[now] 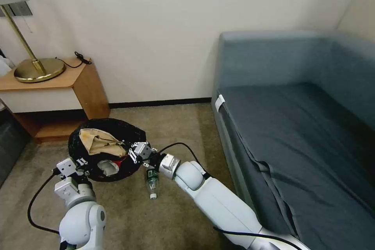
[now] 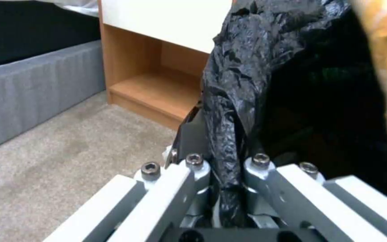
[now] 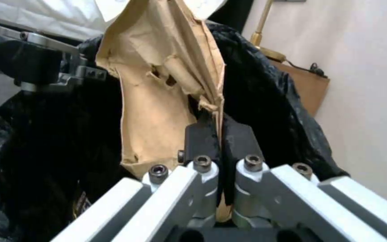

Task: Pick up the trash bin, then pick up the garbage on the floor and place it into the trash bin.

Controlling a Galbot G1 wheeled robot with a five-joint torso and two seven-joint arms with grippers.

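Lower left in the head view, the left gripper (image 1: 80, 163) pinches the trash bin (image 1: 106, 149) rim, holding it up so the right gripper (image 1: 134, 152), jaws clamped on the paper bag (image 1: 99, 142), hangs it over the opening.

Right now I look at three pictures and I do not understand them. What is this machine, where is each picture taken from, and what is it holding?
It is a two-armed robot in a room with a sofa. The wide picture comes from its head; the close ones from its wrists. The left gripper is shut on the black liner at the trash bin rim, holding the bin above the carpet. The right gripper pinches a tan paper bag over the bin's opening. A small bottle lies on the carpet.
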